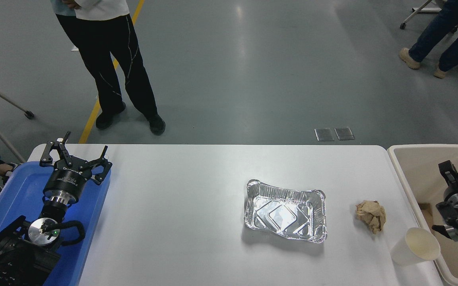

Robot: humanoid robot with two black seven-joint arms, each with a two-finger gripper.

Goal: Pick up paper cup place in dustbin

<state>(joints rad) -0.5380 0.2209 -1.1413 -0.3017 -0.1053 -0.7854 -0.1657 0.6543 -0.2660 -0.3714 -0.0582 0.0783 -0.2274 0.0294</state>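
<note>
The paper cup (pixel 416 247) is white with a cream inside. It sits tilted on the white table (pixel 181 206) at the front right, close to the dustbin's rim, with nothing holding it. The beige dustbin (pixel 420 171) stands at the table's right end. My right gripper (pixel 449 171) comes in from the right edge and hangs over the inside of the dustbin, up and to the right of the cup and apart from it. It is cut off by the picture's edge. My left gripper (pixel 78 154) is parked open over the blue tray.
A foil tray (pixel 285 210) lies right of the table's middle. A crumpled brown paper ball (pixel 371 215) lies between it and the dustbin. A blue tray (pixel 10 202) lies at the left. A person (pixel 107 63) stands beyond the far edge, another at the top right.
</note>
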